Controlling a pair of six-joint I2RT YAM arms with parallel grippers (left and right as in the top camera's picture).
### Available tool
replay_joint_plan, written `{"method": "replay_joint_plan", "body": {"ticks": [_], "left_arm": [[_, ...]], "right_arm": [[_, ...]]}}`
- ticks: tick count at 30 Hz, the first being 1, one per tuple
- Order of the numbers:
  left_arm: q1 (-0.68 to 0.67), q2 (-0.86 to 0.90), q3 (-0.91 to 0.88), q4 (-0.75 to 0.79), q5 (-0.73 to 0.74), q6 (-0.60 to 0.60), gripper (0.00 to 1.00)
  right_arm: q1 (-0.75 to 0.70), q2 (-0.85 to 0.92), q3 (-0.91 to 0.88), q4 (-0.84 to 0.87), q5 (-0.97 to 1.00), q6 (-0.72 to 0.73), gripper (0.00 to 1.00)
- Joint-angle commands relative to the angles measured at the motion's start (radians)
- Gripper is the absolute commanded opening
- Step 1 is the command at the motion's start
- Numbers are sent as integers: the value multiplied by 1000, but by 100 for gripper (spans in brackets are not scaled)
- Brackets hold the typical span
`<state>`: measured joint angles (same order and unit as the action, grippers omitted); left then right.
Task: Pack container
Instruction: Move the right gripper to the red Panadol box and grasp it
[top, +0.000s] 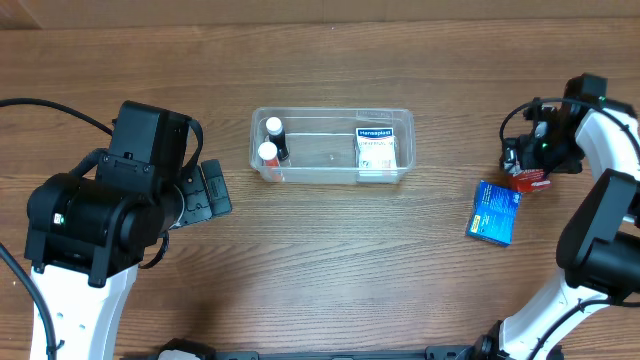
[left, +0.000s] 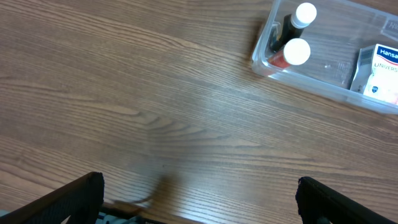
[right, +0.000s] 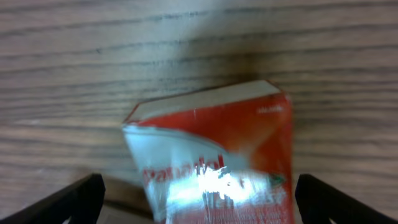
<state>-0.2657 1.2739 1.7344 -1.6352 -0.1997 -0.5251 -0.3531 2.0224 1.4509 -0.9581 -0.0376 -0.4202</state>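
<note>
Evidently the step in hand is the pickup of the red box (right: 217, 143), which lies on the table (top: 330, 270) at the far right, well apart from the container (top: 320, 181); the container sits mid-table, holding two white-capped bottles (top: 270, 140) at its left end and a white plaster box (top: 375, 150) at its right. The right gripper (right: 196, 183) hangs over the red box with its fingers spread wide, one either side, not clamped on it; the left gripper (left: 198, 183) rests near the container's left end, fingers likewise apart and holding nothing.

To do this well, the right arm should probably centre the box between the fingers, square its wrist to the box's long sides, and close only once low enough to catch the flanks; a blue box (top: 493, 212) lies just beside and ought not to be nudged; the free middle of the container looks the natural place to set the box down.

Glare and blur smear the red box's lettering; whether the fingers touch its sides cannot be told; overhead, the arm hides most of it.
</note>
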Motion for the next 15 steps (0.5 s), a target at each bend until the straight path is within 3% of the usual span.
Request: {"method": "replay_joint_plan", "body": {"ticks": [1,10,15], "left_arm": [[4,6,-6,2,-21,-6,100],[4,14,-6,3,-21,-6,100],[4,14,-6,3,-21,-6,100]], "right_arm": [[-3,5,-44,54,-10,-8,100],[-3,21,-57,94,-10,-7,100],[-3,22,-57,95,-10,1,77]]}}
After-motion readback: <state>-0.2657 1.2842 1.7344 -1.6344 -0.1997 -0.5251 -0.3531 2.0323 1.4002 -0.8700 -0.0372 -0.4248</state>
